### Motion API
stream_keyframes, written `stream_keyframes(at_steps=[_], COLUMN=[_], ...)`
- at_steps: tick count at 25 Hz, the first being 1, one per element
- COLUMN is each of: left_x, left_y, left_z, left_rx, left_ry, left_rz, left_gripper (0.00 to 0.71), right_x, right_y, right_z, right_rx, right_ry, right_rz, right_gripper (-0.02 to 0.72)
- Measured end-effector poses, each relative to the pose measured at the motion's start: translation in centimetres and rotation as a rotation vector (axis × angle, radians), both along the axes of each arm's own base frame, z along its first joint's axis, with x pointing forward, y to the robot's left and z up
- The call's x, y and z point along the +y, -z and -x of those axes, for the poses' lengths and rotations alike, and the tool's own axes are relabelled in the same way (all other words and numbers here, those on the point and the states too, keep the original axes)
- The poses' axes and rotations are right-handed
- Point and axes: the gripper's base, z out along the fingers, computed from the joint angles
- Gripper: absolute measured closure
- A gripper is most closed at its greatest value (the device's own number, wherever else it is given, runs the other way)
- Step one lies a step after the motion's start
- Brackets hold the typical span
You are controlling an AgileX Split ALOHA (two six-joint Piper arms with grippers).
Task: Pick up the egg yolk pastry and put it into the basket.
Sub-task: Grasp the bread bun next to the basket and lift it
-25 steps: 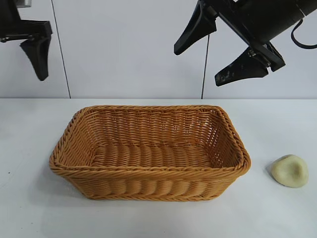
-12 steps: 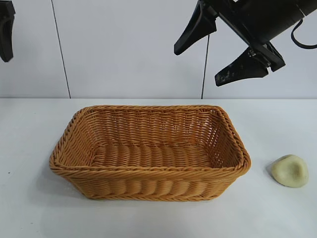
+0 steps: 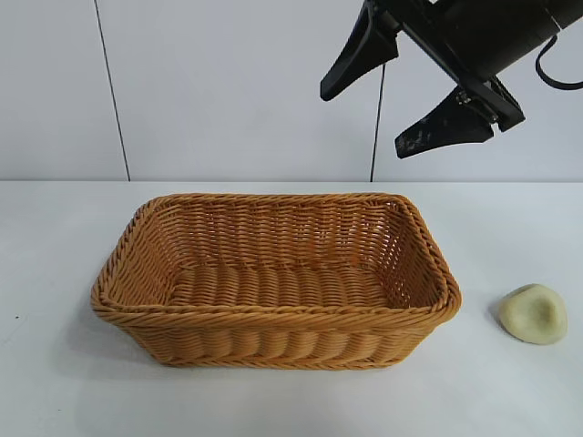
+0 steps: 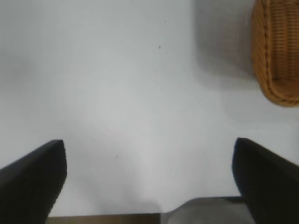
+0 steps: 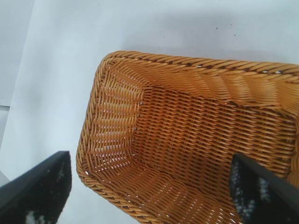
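Observation:
The egg yolk pastry (image 3: pixel 533 313), a pale cream-yellow lump with a dent, lies on the white table to the right of the basket (image 3: pixel 273 314). The orange-tan wicker basket stands mid-table with nothing in it. My right gripper (image 3: pixel 366 118) hangs open high above the basket's back right corner, well up and left of the pastry. In the right wrist view, the right gripper (image 5: pixel 149 158) looks down into the basket (image 5: pixel 187 63). My left gripper (image 4: pixel 148 143) is open over bare table, with a corner of the basket (image 4: pixel 275 56) off to one side. It is outside the exterior view.
The white table (image 3: pixel 73 382) runs wide on both sides of the basket, with a pale panelled wall (image 3: pixel 237 91) behind it. A table edge (image 4: pixel 107 218) shows close under the left gripper.
The left gripper moved up and to the left, out of the exterior view. The right arm, the basket and the pastry have stayed put.

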Motion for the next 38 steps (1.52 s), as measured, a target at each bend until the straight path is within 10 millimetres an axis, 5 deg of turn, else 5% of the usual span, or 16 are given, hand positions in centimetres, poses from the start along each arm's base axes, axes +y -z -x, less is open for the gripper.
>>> stream_keyframes(at_steps=[7, 23, 38], left_x=[0.2, 0.5, 0.5], left_y=[3.2, 2.1, 2.1], left_z=[4.5, 11.3, 11.7], left_rx=[-0.158, -0.637, -0.668], left_ry=[-0.002, 0.000, 0.000], left_rz=[0.005, 0.025, 0.027], left_gripper=[0.018, 0.018, 0.018], right_x=[0.0, -0.3, -3.6], right_y=[0.0, 0.3, 2.0], right_z=[0.0, 0.1, 0.5], right_rx=[0.003, 0.000, 0.068], right_ry=[-0.003, -0.016, 0.001], right_rz=[-0.001, 0.050, 0.480], right_gripper=[0.050, 0.050, 0.051])
